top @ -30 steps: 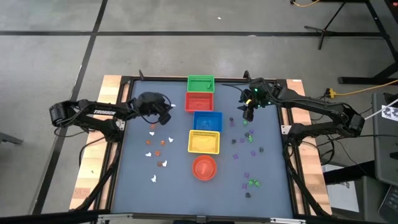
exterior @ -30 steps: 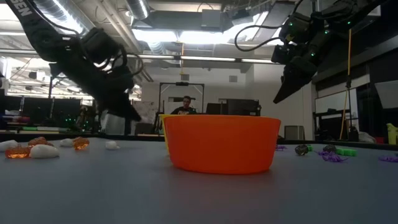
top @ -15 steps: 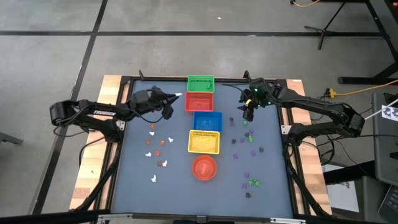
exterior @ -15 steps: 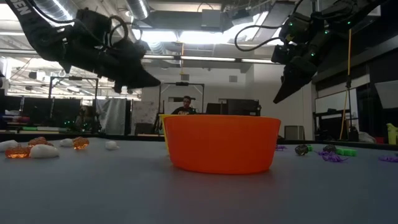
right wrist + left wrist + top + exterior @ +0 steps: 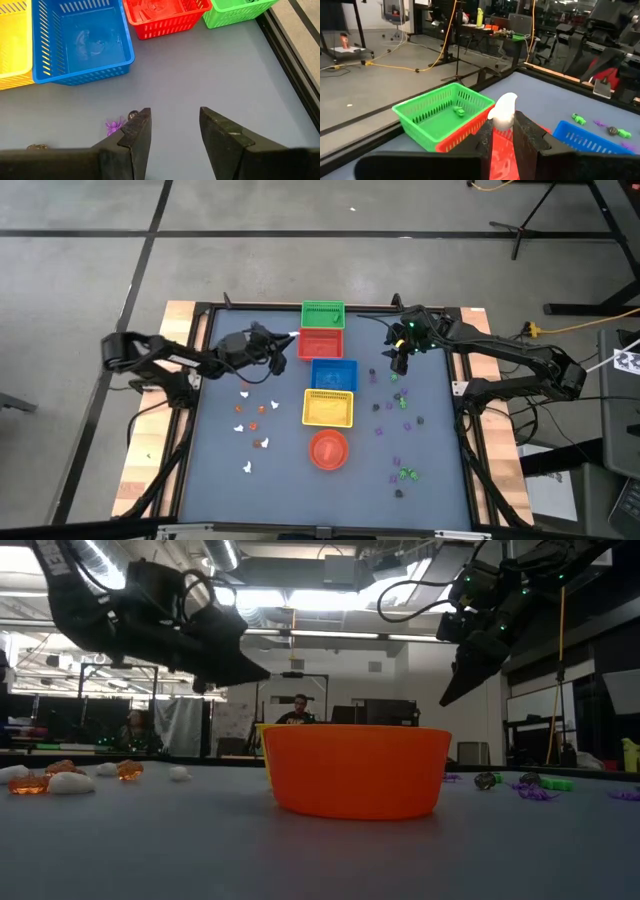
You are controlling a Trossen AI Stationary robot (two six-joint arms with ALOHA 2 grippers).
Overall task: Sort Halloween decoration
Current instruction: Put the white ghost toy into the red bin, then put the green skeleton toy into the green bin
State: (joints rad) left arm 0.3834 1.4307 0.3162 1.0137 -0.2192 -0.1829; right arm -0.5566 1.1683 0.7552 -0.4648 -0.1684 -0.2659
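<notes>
Carrying step: white trinket going to a basket.

My left hand [image 5: 284,340] pinches a white trinket [image 5: 504,109] above the table [image 5: 440,460], just beside the red basket [image 5: 320,343], with the green basket [image 5: 322,313] beyond it. I judge the next move is to reach over the right basket and let go. Other trinkets [image 5: 252,418] lie scattered on both sides. My right hand [image 5: 172,130] hovers spread near the purple pieces [image 5: 114,125].

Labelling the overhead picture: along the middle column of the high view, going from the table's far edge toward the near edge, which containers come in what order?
Green basket → red basket → blue basket → yellow basket → round red-orange bowl.
</notes>
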